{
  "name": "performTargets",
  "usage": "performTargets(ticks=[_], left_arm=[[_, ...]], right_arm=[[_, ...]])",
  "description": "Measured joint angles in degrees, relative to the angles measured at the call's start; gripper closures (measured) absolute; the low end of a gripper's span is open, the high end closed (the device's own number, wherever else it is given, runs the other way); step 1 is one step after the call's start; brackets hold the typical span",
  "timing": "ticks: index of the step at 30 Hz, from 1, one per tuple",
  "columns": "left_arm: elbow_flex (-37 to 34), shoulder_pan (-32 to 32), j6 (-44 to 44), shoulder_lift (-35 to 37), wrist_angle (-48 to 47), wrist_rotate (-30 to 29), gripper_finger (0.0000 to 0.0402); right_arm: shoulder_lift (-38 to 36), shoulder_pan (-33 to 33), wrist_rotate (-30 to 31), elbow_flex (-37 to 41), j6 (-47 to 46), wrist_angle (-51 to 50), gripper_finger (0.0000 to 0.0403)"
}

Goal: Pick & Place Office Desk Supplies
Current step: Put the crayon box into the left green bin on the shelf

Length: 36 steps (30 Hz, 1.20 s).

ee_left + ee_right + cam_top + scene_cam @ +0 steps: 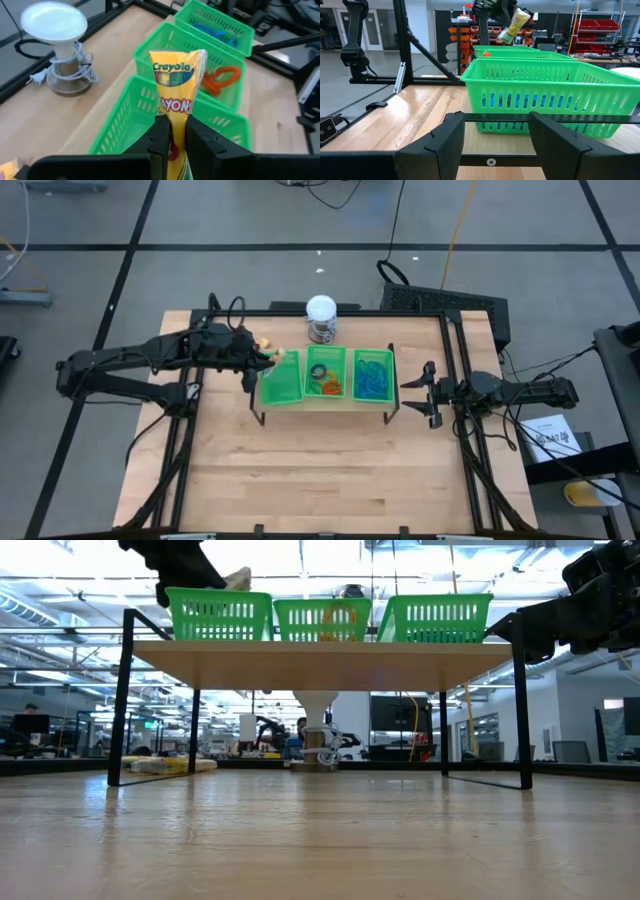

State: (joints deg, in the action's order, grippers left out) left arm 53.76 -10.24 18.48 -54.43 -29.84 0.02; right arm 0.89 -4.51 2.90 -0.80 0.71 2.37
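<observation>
The left pincer (pixel 172 131) is squeezed tight on the crayon box (pixel 176 85), held above the empty green basket (pixel 131 112). Go lower, stay over the middle, then let go gently. The right pincer (pixel 495 136) waits half open, holding nothing

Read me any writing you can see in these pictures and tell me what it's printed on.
"Crayola": on the yellow crayon pack held in the shut left gripper, over the green baskets.
"AYON": below it on the same pack, the word's ends cut off at the pack's edges.
White sheet beside the table: print too small to read.
</observation>
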Motion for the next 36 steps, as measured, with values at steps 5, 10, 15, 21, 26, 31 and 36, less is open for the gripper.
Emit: performTargets(ticks=[5, 10, 15, 21, 26, 31, 36], left_arm=[[0.0, 0.0, -0.3, -3.0, 0.0, -0.1, 0.035], [0.0, 0.0, -2.3, -6.9, -0.1, -0.1, 0.035], [0.0, 0.0, -3.2, -8.6, 0.0, -0.1, 0.035], [0.0, 0.0, -1.7, -8.9, 0.1, -0.1, 0.0332], [0.0, -0.5, -0.1, -8.9, 0.1, -0.6, 0.0287], [0.0, -0.8, -0.2, -8.9, 0.1, -0.6, 0.0251], [0.0, -0.8, -0.7, -8.9, 0.1, -0.6, 0.0234]], right_arm=[[0.0, 0.0, 0.0, 0.0, 0.0, 0.0, 0.019], [0.0, 0.0, 0.0, 0.0, 0.0, 0.0, 0.019], [0.0, 0.0, 0.0, 0.0, 0.0, 0.0, 0.019], [0.0, 0.0, 0.0, 0.0, 0.0, 0.0, 0.019], [0.0, 0.0, 0.0, 0.0, 0.0, 0.0, 0.019], [0.0, 0.0, 0.0, 0.0, 0.0, 0.0, 0.019], [0.0, 0.0, 0.0, 0.0, 0.0, 0.0, 0.019]])
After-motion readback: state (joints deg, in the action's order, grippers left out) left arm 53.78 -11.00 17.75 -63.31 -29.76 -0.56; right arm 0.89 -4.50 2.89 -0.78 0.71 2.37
